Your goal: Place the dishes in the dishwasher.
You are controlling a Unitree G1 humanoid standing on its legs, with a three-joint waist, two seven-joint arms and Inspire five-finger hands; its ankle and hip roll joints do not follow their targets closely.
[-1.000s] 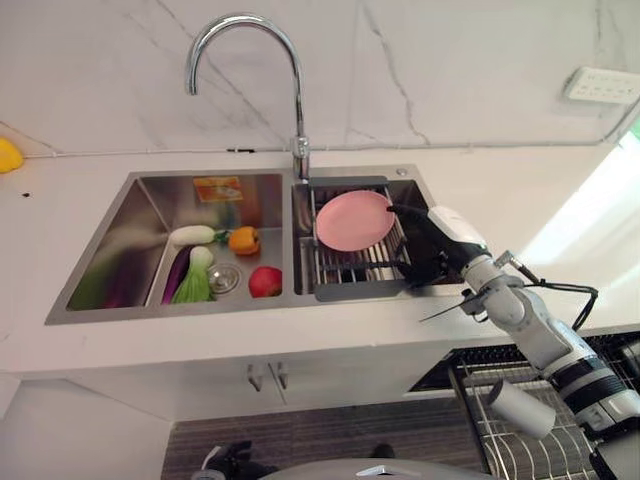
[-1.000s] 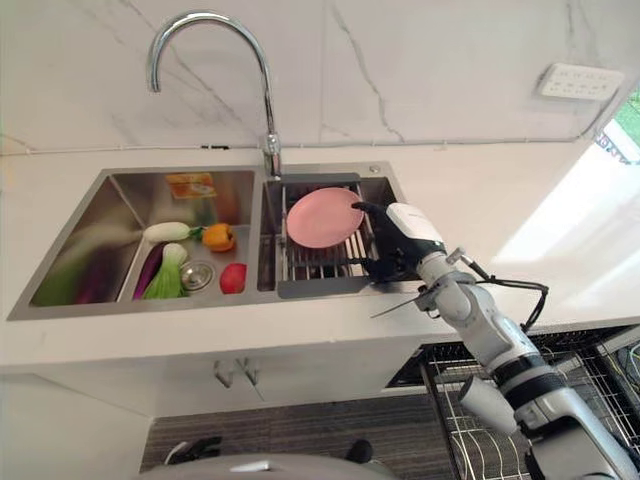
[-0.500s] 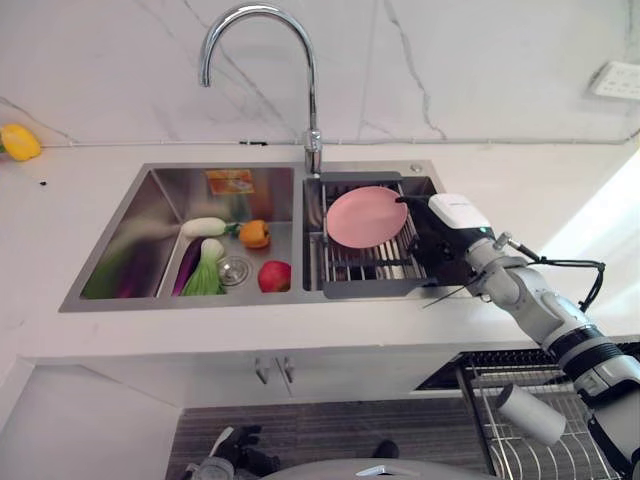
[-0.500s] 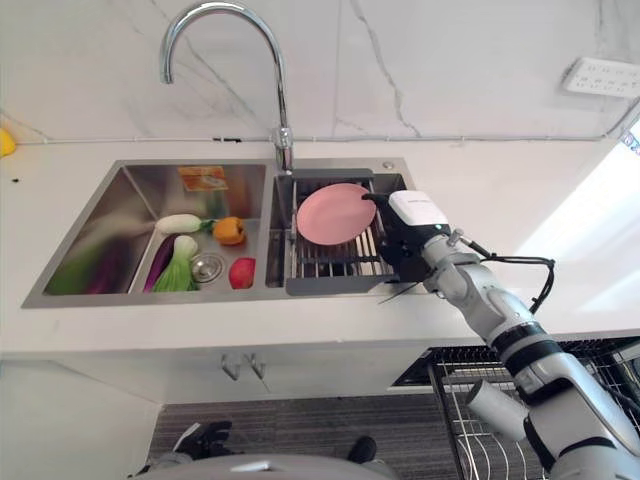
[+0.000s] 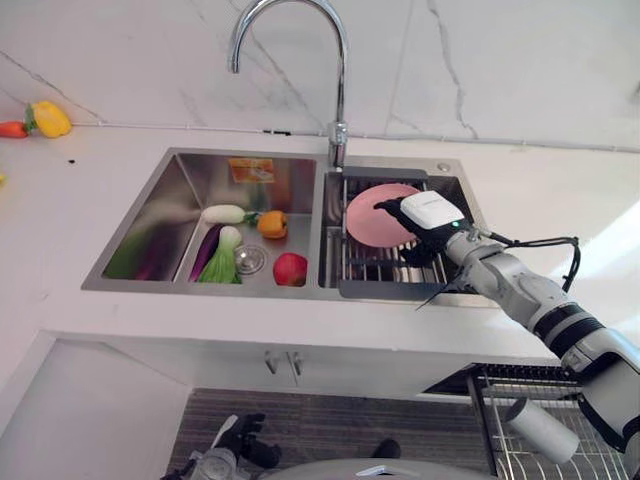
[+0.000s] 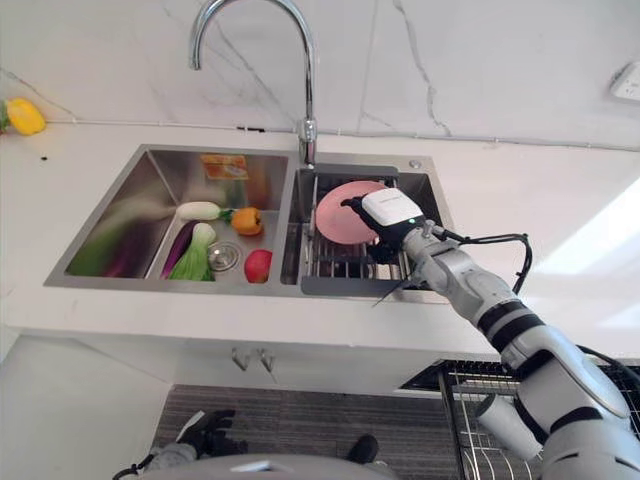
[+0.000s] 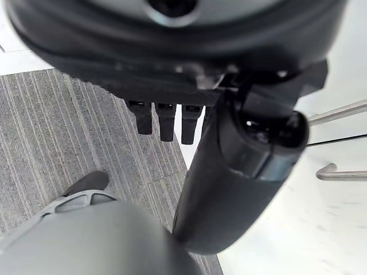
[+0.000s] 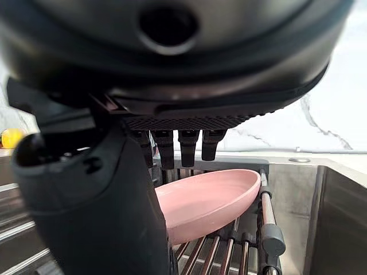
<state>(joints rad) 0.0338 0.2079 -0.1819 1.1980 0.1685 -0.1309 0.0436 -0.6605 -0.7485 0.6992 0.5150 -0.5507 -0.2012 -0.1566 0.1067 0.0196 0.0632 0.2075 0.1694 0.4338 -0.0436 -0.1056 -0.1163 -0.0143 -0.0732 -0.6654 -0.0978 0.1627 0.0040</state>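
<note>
A pink plate lies roughly flat in the dark dish rack set in the sink's right basin. My right hand is at the plate's right rim, reaching in from the right over the rack. In the right wrist view the fingers hang straight above the plate and the thumb stands on its near side, not closed on it. My left hand hangs open over the grey floor beside a white cabinet front.
The left basin holds a red fruit, an orange pepper and other vegetables. The faucet arches over the divider. A wire dishwasher rack with a grey cylinder is pulled out at the lower right.
The camera has shifted, sliding the whole scene rightward in the view. My right hand has moved in from beside the plate to its right rim, now covering part of it.
</note>
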